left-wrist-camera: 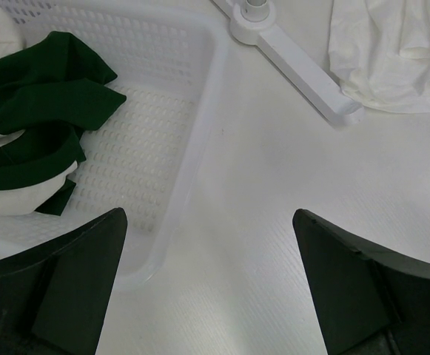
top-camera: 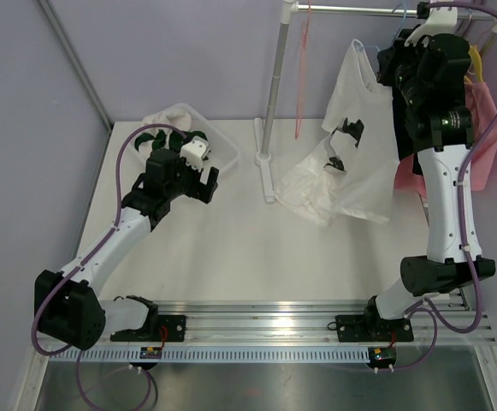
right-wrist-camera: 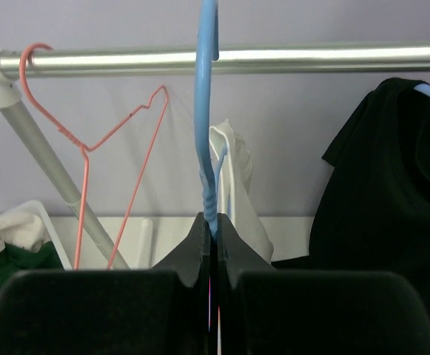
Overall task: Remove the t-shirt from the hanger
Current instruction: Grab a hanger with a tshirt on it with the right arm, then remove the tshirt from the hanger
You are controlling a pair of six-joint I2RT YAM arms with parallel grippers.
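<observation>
A white t-shirt (top-camera: 351,163) with dark print hangs from a blue hanger (right-wrist-camera: 206,111) lifted off the rail, its hem pooled on the table (left-wrist-camera: 392,52). In the right wrist view a strip of the white t-shirt (right-wrist-camera: 233,177) shows just behind the hanger's twisted neck. My right gripper (right-wrist-camera: 213,225) is shut on that neck just below the hook, high up by the rail (top-camera: 399,53). My left gripper (left-wrist-camera: 209,214) stands open over the table beside the basket (top-camera: 207,184), holding nothing.
A white plastic basket (left-wrist-camera: 200,111) with green and white clothes (left-wrist-camera: 37,111) sits at the back left. The rack's pole (top-camera: 274,86) and foot (left-wrist-camera: 296,66) stand mid-table. An empty pink hanger (right-wrist-camera: 89,148), a black garment (right-wrist-camera: 385,192) and a pink one (top-camera: 486,137) share the rail (right-wrist-camera: 311,59).
</observation>
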